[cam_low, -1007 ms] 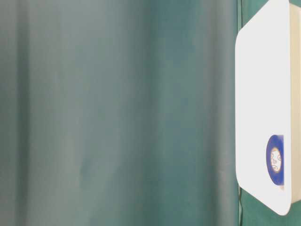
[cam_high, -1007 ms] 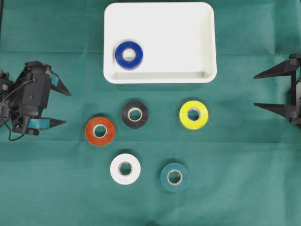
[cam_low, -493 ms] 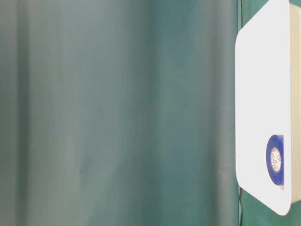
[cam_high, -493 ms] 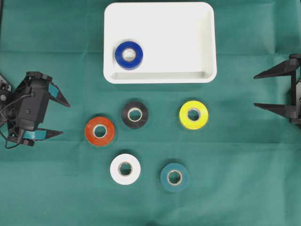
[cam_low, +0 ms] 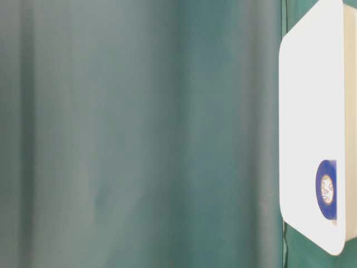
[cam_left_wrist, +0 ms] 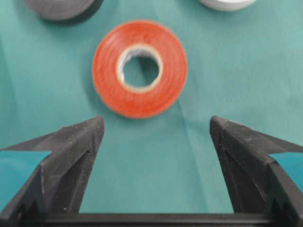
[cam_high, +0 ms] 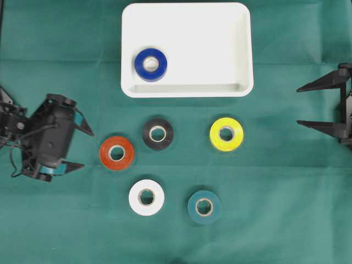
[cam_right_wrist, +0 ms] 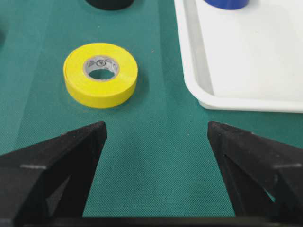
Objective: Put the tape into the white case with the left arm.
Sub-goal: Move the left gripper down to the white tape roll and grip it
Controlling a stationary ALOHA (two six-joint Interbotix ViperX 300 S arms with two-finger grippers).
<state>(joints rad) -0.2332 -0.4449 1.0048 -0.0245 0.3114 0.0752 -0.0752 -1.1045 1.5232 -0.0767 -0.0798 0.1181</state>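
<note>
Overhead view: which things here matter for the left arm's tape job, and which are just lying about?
In play:
- shallow white plastic case, blue tape roll already inside
- orange tape roll, directly ahead of the open left claw
- black, white, teal and yellow tape rolls on the cloth

Lying about:
- open right claw, empty
- green cloth

Place: robot lab bench
Surface: green cloth (cam_high: 286, 220) covering the table
Rig: two black arms at opposite edges, wrist cameras
Props: coloured tape rolls (cam_high: 158, 133) loosely scattered, white tray (cam_high: 242, 33)
</note>
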